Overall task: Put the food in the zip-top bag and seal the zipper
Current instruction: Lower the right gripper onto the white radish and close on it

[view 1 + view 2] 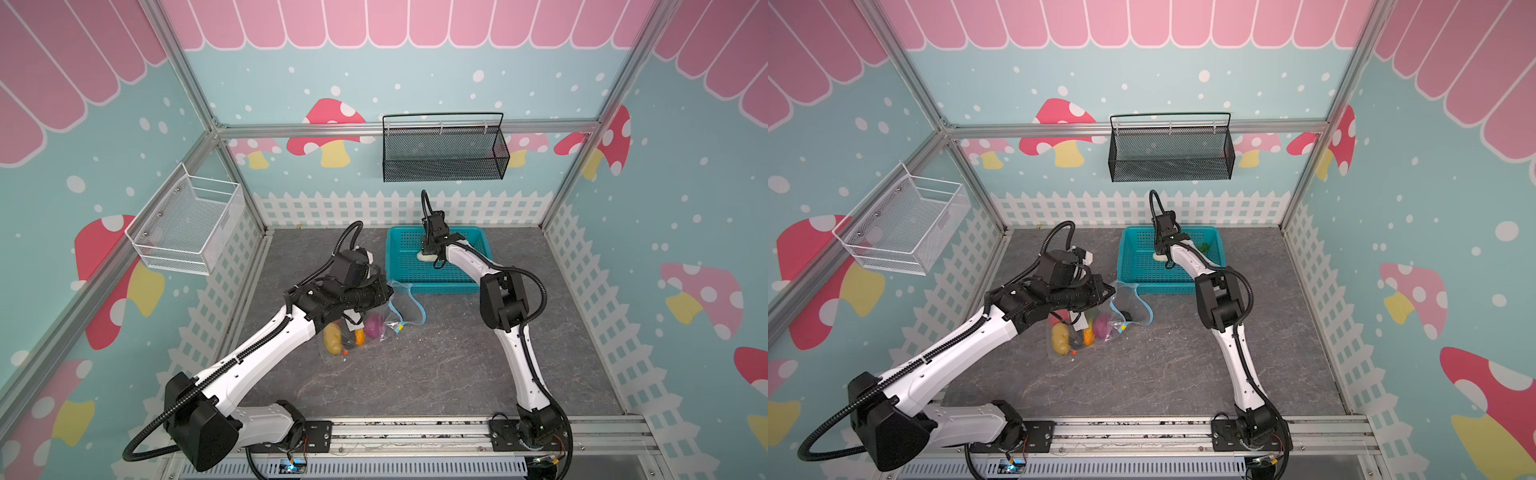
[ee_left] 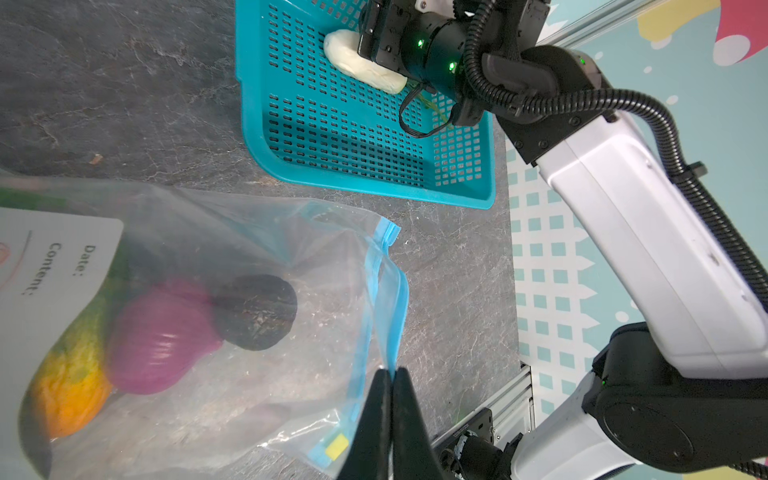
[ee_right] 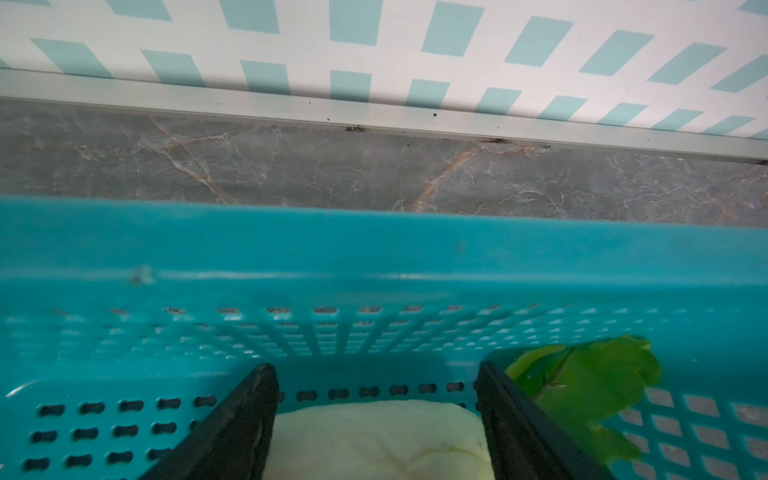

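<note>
Left gripper (image 2: 392, 370): I see it pinched shut on the zipper (image 2: 388, 291) of the zip-top bag (image 2: 249, 395) | right gripper (image 3: 374, 368): jaws wide, pressed against both sides of the white radish (image 3: 374, 440) | radish lies in the teal basket (image 3: 374, 249), bag mouth just beside it.

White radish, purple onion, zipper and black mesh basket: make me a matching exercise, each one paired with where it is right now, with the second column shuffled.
Things
1. white radish
2. purple onion
3. zipper
4. black mesh basket

Places
A. hanging on the back wall
B. pinched in the shut left gripper
C. in the teal basket, between the fingers of the right gripper
D. inside the zip-top bag

Pairs: 1-C, 2-D, 3-B, 4-A
</note>
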Robot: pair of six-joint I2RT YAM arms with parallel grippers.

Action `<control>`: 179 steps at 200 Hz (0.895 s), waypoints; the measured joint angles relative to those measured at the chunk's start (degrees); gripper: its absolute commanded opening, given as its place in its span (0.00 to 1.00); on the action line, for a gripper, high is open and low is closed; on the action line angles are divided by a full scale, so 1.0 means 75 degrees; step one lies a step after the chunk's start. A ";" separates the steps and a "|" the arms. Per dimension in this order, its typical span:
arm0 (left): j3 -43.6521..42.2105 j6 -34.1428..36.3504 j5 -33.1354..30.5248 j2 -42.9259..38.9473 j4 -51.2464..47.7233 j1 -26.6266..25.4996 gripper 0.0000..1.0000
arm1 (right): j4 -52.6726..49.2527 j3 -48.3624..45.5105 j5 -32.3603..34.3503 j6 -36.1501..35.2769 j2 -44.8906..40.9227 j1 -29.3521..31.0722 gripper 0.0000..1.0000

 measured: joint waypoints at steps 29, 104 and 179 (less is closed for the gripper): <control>0.0000 -0.0003 0.0003 0.0000 0.0000 0.0017 0.00 | -0.0076 0.0000 -0.0003 0.0000 0.0000 0.0000 0.79; -0.0003 -0.0003 0.0003 0.0000 0.0000 0.0017 0.00 | -0.0073 -0.0784 -0.0052 0.0029 -0.0402 0.0006 0.79; -0.0026 -0.0006 -0.0009 -0.0015 0.0000 0.0017 0.00 | 0.0163 -0.2124 -0.0396 0.0131 -0.1521 0.0020 0.78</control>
